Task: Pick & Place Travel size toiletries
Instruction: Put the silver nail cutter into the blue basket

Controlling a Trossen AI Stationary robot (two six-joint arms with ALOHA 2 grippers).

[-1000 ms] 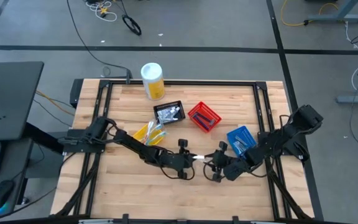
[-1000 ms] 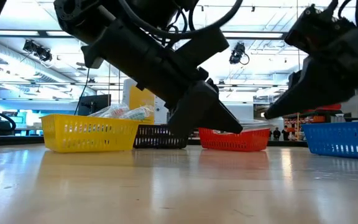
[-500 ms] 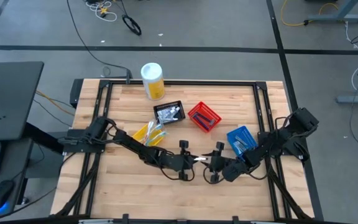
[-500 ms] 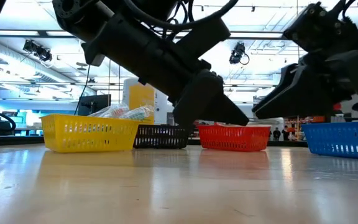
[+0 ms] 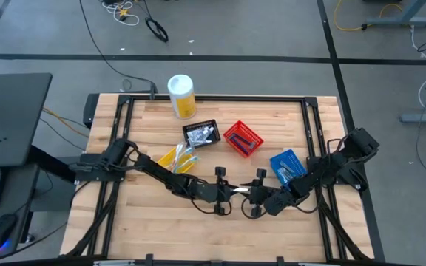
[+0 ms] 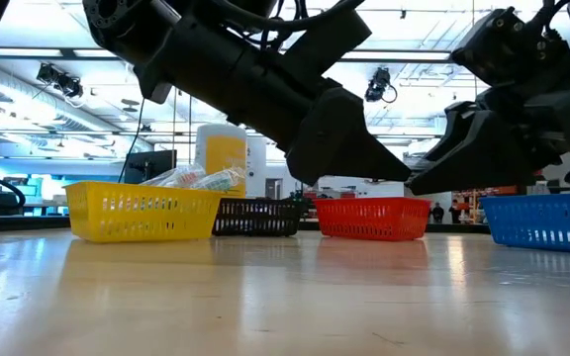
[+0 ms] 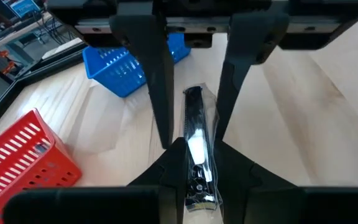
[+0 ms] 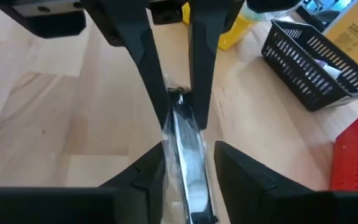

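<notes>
A slim dark-and-white toiletry in a clear wrapper (image 7: 194,127) is held over the middle of the table, between my two grippers. My left gripper (image 5: 225,191) is shut on its near end. My right gripper (image 5: 253,193) faces it, open, with one finger on each side of the wrapper's free end (image 8: 188,165), and I see no touch. More toiletries lie in the yellow basket (image 5: 177,159), black basket (image 5: 201,134), red basket (image 5: 242,139) and blue basket (image 5: 287,165). My left gripper pinches the wrapped toiletry by one end (image 7: 197,177) between its two fingers. It comes level from the table's left side, and the item runs on along the fingers toward the right gripper. The item sits roughly level, lifted clear of the table.
The four mesh baskets stand in a row behind the grippers, on the table's far half. A big white-and-yellow canister (image 5: 182,96) stands at the far edge. Bare wood (image 5: 168,229) lies on the near side of both arms.
My right gripper has hardly shifted, and its open fingers stand on either side of the wrapped item's free end. My left gripper has risen a little and carried the item up with it.
</notes>
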